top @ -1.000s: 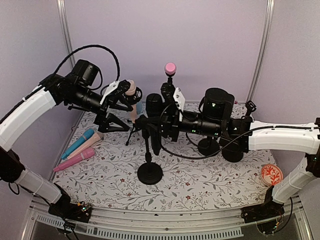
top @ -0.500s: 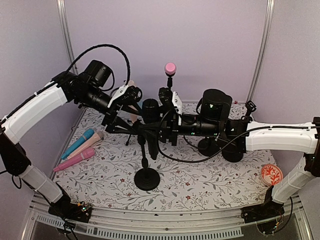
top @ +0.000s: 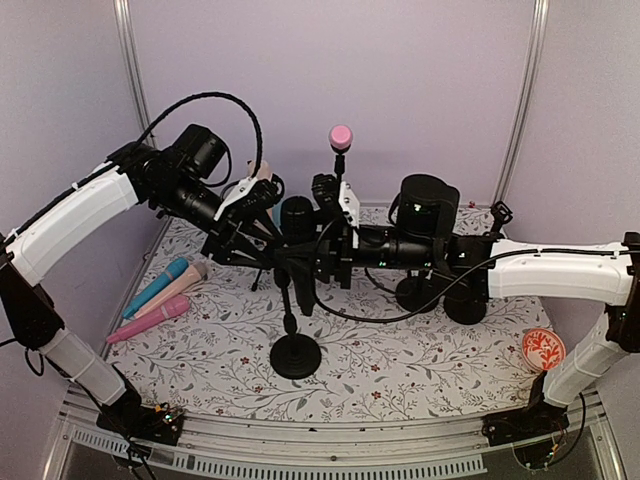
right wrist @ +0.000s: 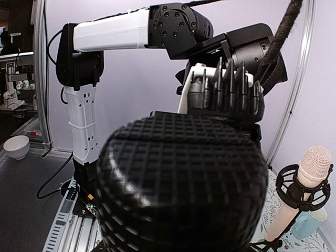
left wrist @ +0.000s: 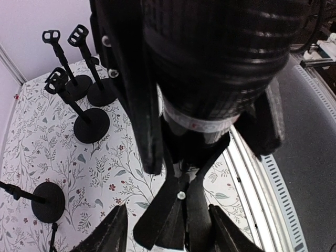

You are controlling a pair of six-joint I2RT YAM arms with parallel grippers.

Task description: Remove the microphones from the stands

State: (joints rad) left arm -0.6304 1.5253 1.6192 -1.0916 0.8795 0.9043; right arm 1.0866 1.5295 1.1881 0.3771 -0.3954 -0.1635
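The black microphone (top: 298, 216) sits in the clip of a black stand whose round base (top: 296, 357) rests on the flowered cloth. In the top view my right gripper (top: 322, 258) comes in from the right and is shut on the microphone's body below the head. The right wrist view is filled by the mesh head (right wrist: 178, 189), so those fingers are hidden. My left gripper (top: 268, 248) reaches in from the left at the clip. In the left wrist view its fingers (left wrist: 107, 233) flank the stand's clip (left wrist: 178, 215) under the microphone (left wrist: 210, 52), with a sliver of cloth showing on the left side.
A pink-headed microphone (top: 341, 137) and a beige one (top: 262, 170) stand on stands at the back. Three loose microphones, blue (top: 157, 285), beige (top: 172, 291) and pink (top: 148, 320), lie at the left. Empty stands (top: 415, 292) are behind my right arm. An orange disc (top: 543, 349) lies at the right.
My left gripper has moved right, up to the stand's clip, and its jaws have narrowed around it. The microphone and stand have shifted slightly left and nearer with my right gripper.
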